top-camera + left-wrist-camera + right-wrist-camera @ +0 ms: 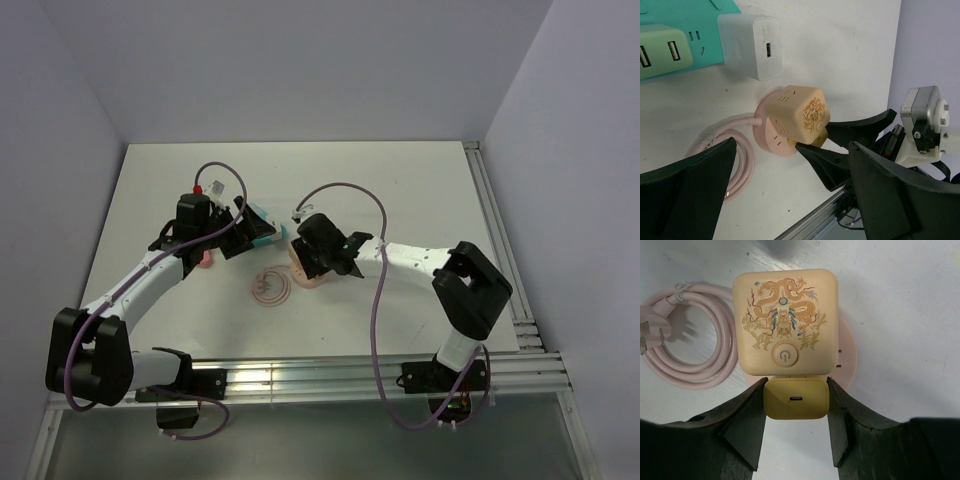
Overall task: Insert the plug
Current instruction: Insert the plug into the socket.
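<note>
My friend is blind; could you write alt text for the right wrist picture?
A black claw grips a yellow charger at the side of a cream socket cube printed with a dragon. A coiled pink cable lies beside it on the white table.

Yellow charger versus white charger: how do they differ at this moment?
The yellow charger is clamped in the right gripper; the white charger is held by nothing. The yellow charger sits against the dragon-printed cube socket; the white charger sits at the teal power strip. Both are boxy, each with one port showing.
</note>
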`<state>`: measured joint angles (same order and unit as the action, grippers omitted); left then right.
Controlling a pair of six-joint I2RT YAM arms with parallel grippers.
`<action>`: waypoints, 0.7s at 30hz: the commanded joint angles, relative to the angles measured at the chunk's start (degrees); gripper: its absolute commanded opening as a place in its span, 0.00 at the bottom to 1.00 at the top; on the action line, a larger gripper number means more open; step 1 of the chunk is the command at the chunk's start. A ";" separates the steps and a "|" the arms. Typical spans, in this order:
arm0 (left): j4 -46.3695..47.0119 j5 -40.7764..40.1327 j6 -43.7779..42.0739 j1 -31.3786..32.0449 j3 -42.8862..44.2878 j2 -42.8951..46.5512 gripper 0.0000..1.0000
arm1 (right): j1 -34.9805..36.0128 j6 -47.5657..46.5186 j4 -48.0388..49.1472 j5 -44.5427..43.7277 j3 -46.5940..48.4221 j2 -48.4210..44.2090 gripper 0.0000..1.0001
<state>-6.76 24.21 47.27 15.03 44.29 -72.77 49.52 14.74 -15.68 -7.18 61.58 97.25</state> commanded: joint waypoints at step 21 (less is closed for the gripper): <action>0.61 0.75 -1.21 0.62 0.44 0.97 0.99 | 7.08 9.87 2.60 -8.99 -11.67 4.52 0.00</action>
<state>-6.79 24.18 47.24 15.29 44.29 -72.77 54.87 22.61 -1.23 -18.68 52.69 95.13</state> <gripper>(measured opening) 0.995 0.536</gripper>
